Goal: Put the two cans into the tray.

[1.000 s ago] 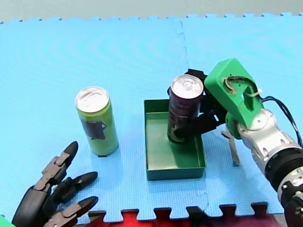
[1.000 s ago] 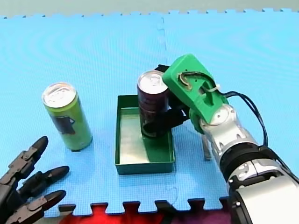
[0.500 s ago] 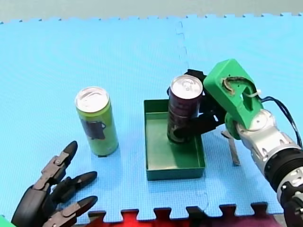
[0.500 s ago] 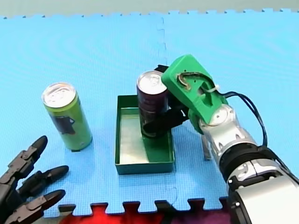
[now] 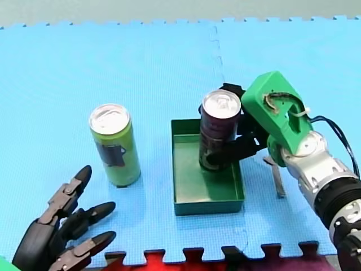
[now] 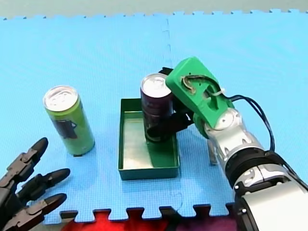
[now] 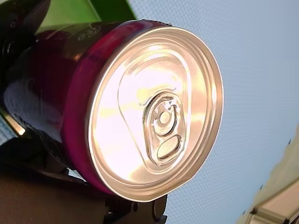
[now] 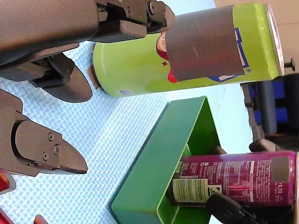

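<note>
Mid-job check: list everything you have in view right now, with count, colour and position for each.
purple can: one, dark purple with silver top, upright inside the tray's far-right part, gripped by the right hand
green can: one, lime green with silver top, standing on the mat left of the tray, apart from it
tray: one, green, rectangular, mid-mat
metal strip: one, grey, lying on the mat just right of the tray
mat: blue foam, interlocking tiles, under everything
right hand: one, black fingers, green wrist housing, closed around the purple can
left hand: one, black, near-left corner, holding nothing
</note>
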Available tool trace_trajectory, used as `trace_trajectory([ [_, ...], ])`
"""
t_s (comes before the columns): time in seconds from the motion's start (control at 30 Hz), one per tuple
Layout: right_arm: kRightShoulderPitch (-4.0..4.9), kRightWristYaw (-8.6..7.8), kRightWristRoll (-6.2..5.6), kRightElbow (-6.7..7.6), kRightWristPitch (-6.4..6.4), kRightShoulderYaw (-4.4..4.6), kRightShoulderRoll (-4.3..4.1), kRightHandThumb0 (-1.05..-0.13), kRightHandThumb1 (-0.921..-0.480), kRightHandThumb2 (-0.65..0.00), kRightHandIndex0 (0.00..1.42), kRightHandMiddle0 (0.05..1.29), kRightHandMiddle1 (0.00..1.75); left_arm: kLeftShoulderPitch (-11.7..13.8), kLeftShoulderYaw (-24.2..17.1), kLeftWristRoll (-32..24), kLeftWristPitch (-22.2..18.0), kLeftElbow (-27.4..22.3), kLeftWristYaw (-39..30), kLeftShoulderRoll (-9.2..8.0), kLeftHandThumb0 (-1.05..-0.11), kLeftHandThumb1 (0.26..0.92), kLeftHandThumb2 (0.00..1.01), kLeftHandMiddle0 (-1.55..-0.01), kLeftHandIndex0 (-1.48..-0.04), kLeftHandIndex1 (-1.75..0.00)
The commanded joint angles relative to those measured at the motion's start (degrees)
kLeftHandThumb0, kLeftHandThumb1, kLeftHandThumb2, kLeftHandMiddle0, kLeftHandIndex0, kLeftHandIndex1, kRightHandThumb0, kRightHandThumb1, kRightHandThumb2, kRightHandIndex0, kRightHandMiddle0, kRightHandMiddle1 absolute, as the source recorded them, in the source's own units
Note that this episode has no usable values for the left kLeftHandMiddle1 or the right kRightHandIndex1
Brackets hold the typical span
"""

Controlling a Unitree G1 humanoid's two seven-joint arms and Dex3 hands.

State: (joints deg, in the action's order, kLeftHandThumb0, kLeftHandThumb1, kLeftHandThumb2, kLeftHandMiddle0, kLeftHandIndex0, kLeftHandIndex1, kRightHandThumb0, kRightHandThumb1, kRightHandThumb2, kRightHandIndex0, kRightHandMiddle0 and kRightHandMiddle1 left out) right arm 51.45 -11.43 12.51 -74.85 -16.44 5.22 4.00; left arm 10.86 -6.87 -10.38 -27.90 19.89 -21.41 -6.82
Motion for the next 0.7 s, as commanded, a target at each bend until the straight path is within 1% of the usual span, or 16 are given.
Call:
trace_trajectory([
  [0.0,-0.13,0.16,0.00,-0.07,0.08,0.01,0.01,-0.571,-0.785,0.000,0.86,0.59,1.75,0.15,-0.02,-0.13,0.35,-0.40,0.05,-0.42,-1.048,0.921,0.04,-0.48,-0.17,0.00],
  [0.17,-0.19,0.38,0.06,-0.02,0.04,0.10,-0.01,-0.565,-0.783,0.000,0.86,0.59,1.75,0.04,-0.06,-0.27,0.41,-0.04,-0.12,-0.49,-1.048,0.921,0.04,-0.48,-0.17,0.00],
  [0.27,-0.18,0.37,-0.06,0.02,0.16,0.00,-0.04,-0.561,-0.781,0.000,0.86,0.59,1.75,-0.01,-0.04,-0.25,0.24,0.20,-0.17,-0.43,-1.048,0.921,0.04,-0.48,-0.17,0.00],
  [0.33,-0.15,0.45,-0.25,0.06,0.36,-0.19,-0.08,-0.562,-0.777,0.000,0.84,0.55,1.75,-0.07,-0.04,-0.25,0.18,0.28,-0.19,-0.43,-1.048,0.921,0.04,-0.48,-0.17,0.00],
  [0.4,-0.10,0.65,-0.38,0.09,0.62,-0.34,-0.05,-0.585,-0.771,0.000,0.74,0.48,1.72,-0.17,-0.07,-0.27,0.09,0.47,-0.23,-0.43,-1.048,0.921,0.04,-0.48,-0.17,0.00],
  [0.43,-0.08,0.84,-0.41,0.11,0.74,-0.38,0.01,-0.602,-0.765,0.000,0.67,0.48,1.64,-0.23,-0.08,-0.28,0.03,0.60,-0.25,-0.44,-1.048,0.921,0.04,-0.48,-0.17,0.00],
  [0.47,-0.07,1.09,-0.38,0.13,0.83,-0.39,0.09,-0.629,-0.748,-0.002,0.61,0.51,1.50,-0.32,-0.09,-0.28,-0.03,0.74,-0.28,-0.45,-1.048,0.921,0.04,-0.48,-0.17,0.00],
  [0.5,-0.06,1.49,-0.24,0.17,0.93,-0.29,0.18,-0.679,-0.732,-0.001,0.57,0.54,1.28,-0.37,-0.09,-0.28,-0.08,0.85,-0.30,-0.46,-1.048,0.921,0.04,-0.48,-0.17,0.00],
  [0.53,-0.05,1.86,-0.01,0.24,1.09,-0.10,0.23,-0.812,-0.749,-0.004,0.54,0.55,0.85,-0.39,-0.09,-0.29,-0.10,0.87,-0.33,-0.47,-1.048,0.921,0.05,-0.48,-0.17,0.00],
  [0.57,-0.04,2.12,0.17,0.30,1.24,0.08,0.25,-0.869,-0.760,-0.003,0.56,0.58,0.55,-0.40,-0.09,-0.29,-0.11,0.88,-0.35,-0.49,-1.048,0.921,0.05,-0.48,-0.17,0.00],
  [0.6,0.04,2.32,0.43,0.37,1.56,0.35,0.22,-0.914,-0.770,-0.002,0.58,0.59,0.29,-0.45,-0.10,-0.31,-0.12,0.93,-0.38,-0.52,-1.048,0.921,0.05,-0.48,-0.17,0.00],
  [0.63,0.15,2.50,0.77,0.42,1.90,0.69,0.17,-0.934,-0.775,-0.001,0.59,0.57,0.16,-0.48,-0.11,-0.32,-0.13,0.95,-0.39,-0.53,-1.048,0.921,0.05,-0.48,-0.17,0.00],
  [0.67,0.25,2.66,1.09,0.45,2.18,1.00,0.13,-0.946,-0.778,-0.001,0.63,0.55,0.08,-0.50,-0.12,-0.32,-0.15,0.98,-0.40,-0.53,-1.048,0.921,0.05,-0.48,-0.17,0.00],
])
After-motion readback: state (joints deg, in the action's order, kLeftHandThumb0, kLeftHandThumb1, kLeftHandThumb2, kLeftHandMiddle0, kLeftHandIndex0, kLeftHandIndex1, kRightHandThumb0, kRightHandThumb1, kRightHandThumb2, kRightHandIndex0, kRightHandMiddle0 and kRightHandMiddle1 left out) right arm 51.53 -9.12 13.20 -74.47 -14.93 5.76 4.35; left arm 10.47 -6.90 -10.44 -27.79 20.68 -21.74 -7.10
